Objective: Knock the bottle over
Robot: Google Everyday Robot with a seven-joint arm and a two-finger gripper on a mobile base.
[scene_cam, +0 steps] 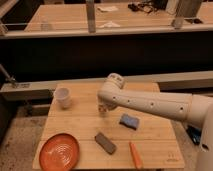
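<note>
Found claw [103, 107] low over the middle of desk [155, 135], right at bottle [102, 113] and largely screening it. Cannot tell claw opening or any hold. Located bottle between white cup [63, 97] and blue sponge [129, 121].

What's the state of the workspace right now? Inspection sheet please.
Surface: light wooden table, no spills seen.
Job's things: bottle cannot be made out; the gripper covers the spot at the arm's tip.
Clutter: white cup upright, back left; orange plate front left; dark block front middle; blue sponge right of the gripper; orange carrot-like piece front right.
Grippers: gripper pointing down, low over the table's middle; white arm comes in from the right.
Cables: nothing seen.
Surroundings: metal rail behind, then a second wooden table.
</note>
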